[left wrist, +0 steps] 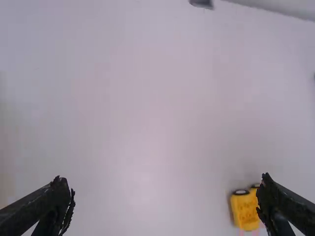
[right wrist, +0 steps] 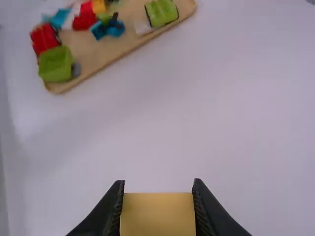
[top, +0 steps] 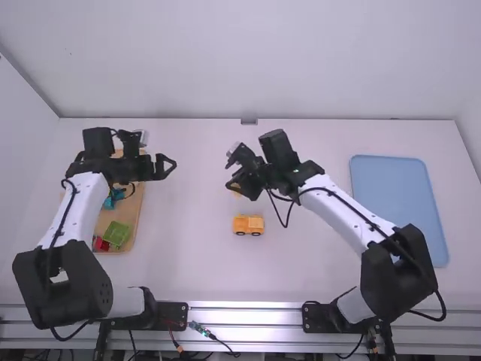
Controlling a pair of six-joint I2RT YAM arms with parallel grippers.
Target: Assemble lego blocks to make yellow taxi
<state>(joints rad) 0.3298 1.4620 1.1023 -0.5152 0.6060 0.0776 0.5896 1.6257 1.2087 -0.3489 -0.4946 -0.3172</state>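
Yellow; likely light, stiff: grip block [right wrist: 157, 216] by opposite sides, as clenched in right gripper [right wrist: 158, 184], with left gripper [left wrist: 163, 178] spread.

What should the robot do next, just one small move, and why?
Probably lower the right gripper toward the orange-yellow wheeled toy base on the white table: that gripper holds a yellow block and hangs just beyond the base, while the left gripper is open and empty.
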